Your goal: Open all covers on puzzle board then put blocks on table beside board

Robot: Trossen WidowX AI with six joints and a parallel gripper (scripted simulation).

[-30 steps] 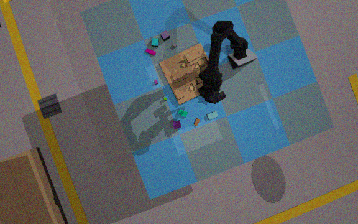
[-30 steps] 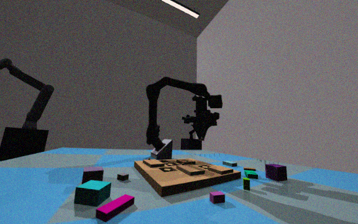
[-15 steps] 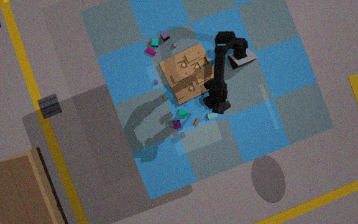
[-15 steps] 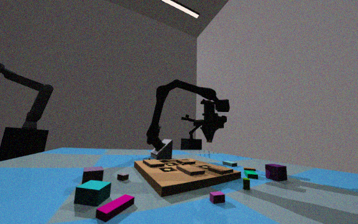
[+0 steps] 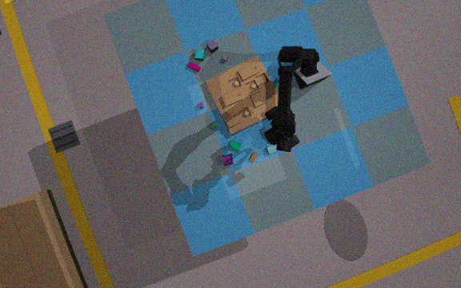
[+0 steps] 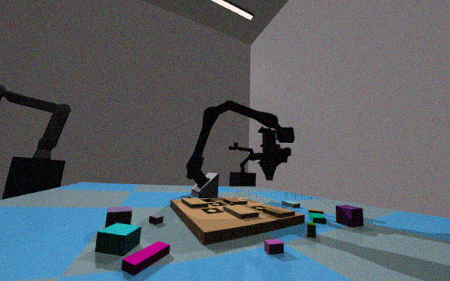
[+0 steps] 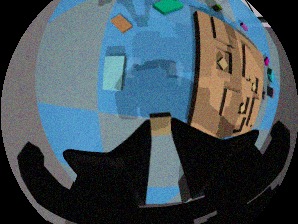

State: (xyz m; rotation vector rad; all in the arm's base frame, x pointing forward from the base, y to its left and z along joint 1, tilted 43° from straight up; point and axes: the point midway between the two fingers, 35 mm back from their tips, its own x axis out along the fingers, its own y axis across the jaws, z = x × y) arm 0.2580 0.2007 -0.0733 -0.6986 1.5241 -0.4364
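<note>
My gripper (image 6: 269,178) (image 7: 160,123) is shut on a small tan block (image 7: 160,128), held high above the table beside the board. The wooden puzzle board (image 5: 215,91) (image 6: 225,236) (image 7: 202,60) lies flat. Raised wooden covers, including a front one (image 6: 241,211) and a right one (image 6: 278,211), lie on it. Three wells show uncovered, one by the near edge (image 5: 246,113), one at the upper left (image 5: 236,82) and one at centre right (image 5: 254,86). Each shows a pale diamond shape; whether that is a block is unclear. The arm and its shadow cover part of the board.
Around the board lie a pale cyan block (image 5: 271,149) (image 7: 113,72), an orange one (image 5: 253,157), a green one (image 5: 235,145), a purple one (image 5: 227,160), a pink cube (image 5: 201,106), a magenta bar (image 5: 194,66), a teal block (image 5: 199,54) and several others.
</note>
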